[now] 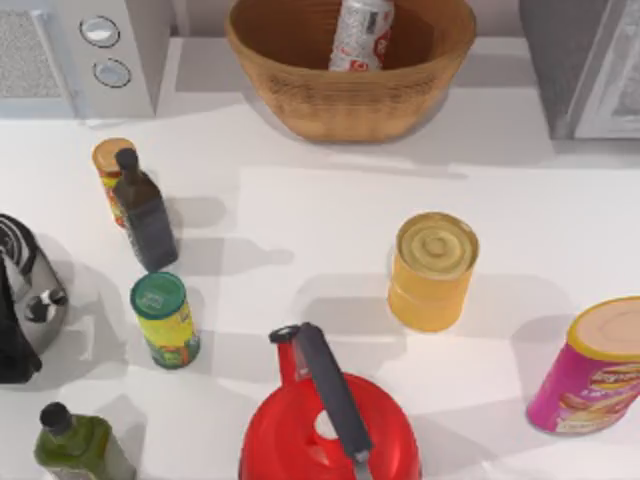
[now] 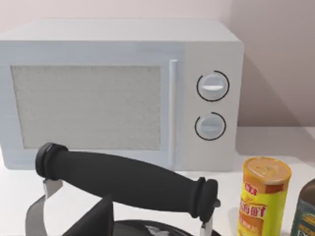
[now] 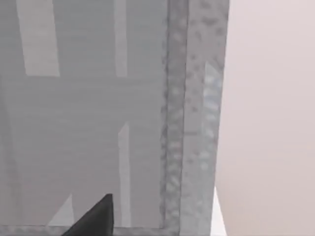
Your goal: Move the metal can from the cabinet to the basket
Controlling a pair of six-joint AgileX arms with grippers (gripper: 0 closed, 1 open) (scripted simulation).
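Observation:
The metal can (image 1: 362, 35), silver-white with red markings, stands leaning inside the tan wicker basket (image 1: 300, 100) at the back middle of the table. The dark-grey cabinet (image 1: 560, 70) with its lighter door panel is at the back right. In the right wrist view a dark part of my right gripper (image 3: 96, 219) sits close in front of the cabinet (image 3: 88, 123). In the left wrist view a dark part of my left gripper (image 2: 96, 221) shows in front of a kettle's black handle (image 2: 123, 179), facing the microwave (image 2: 123, 93).
The microwave (image 1: 110, 50) is at the back left. On the table stand a wide yellow tin (image 1: 432, 270), a red kettle (image 1: 330, 420), a pink tube (image 1: 595, 370), a green-lidded can (image 1: 165, 320), a dark bottle (image 1: 145, 215) and a silver kettle (image 1: 25, 300).

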